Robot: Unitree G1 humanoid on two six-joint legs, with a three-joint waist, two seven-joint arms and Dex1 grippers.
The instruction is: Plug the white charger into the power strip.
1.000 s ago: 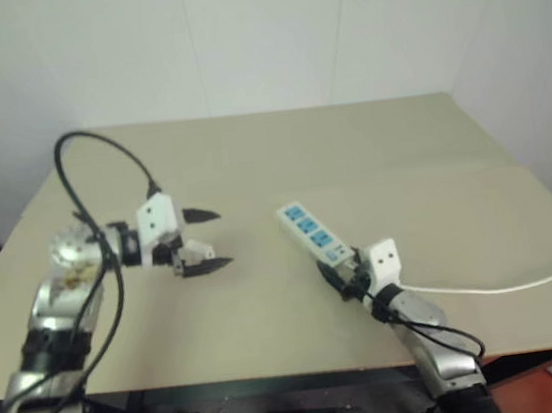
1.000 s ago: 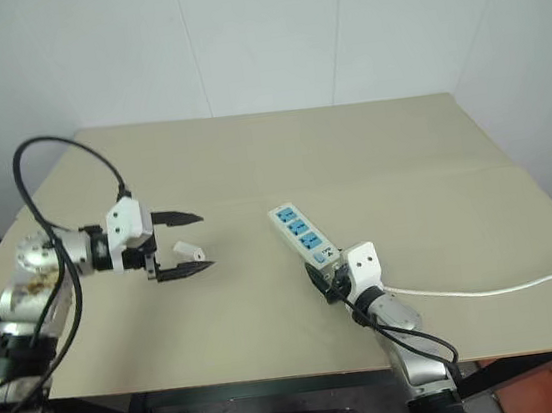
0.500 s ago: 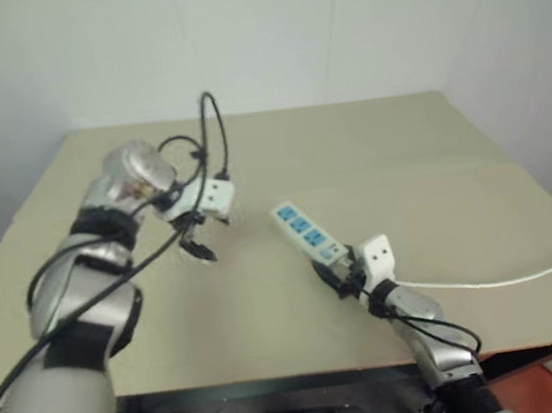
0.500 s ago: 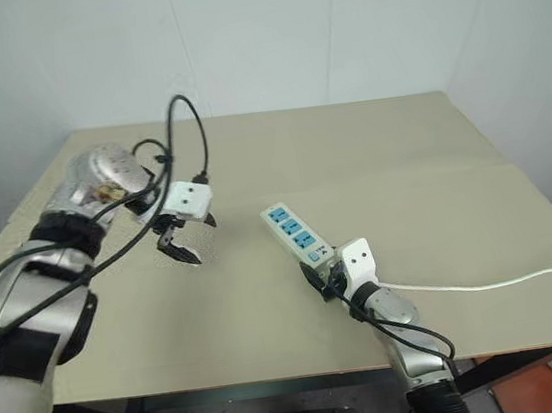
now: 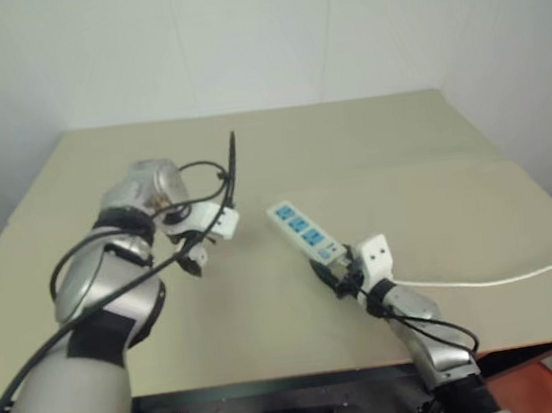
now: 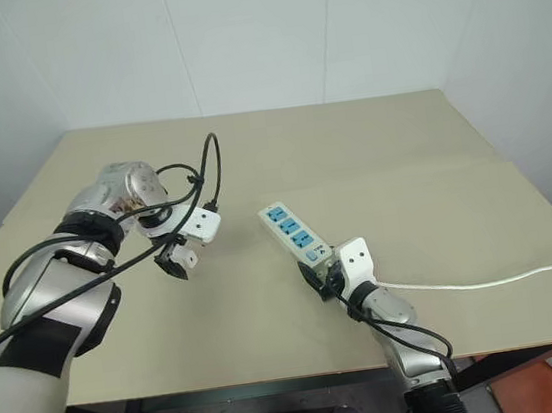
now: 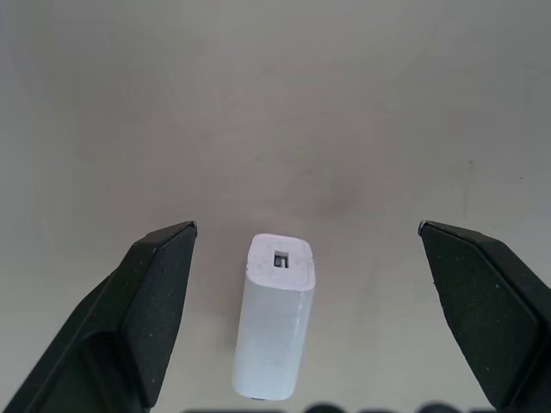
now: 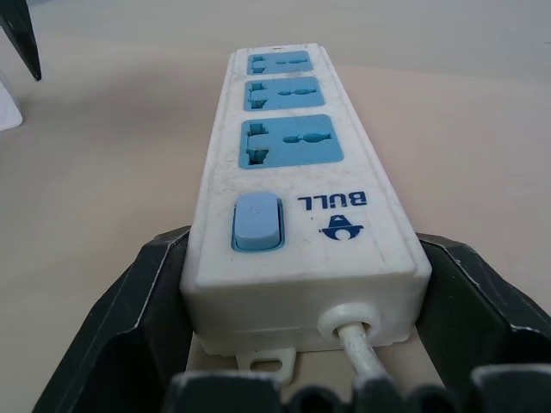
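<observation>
- My left end effector (image 7: 306, 249) hangs pointing down over the beige counter (image 6: 369, 145), its two black fingers (image 7: 159, 292) spread wide.
- The white charger (image 7: 275, 314) lies flat on the counter between those fingers, touching neither; its end face with a small slot is visible.
- My right end effector (image 8: 297, 344) lies low and level at the near edge, its fingers pinching the cord end of the power strip (image 6: 296, 235).
- The strip lies on the counter, right of the charger and well apart from it, running far-left, with three blue sockets and a blue switch.
- Its thin white cord (image 6: 487, 281) trails off right.
</observation>
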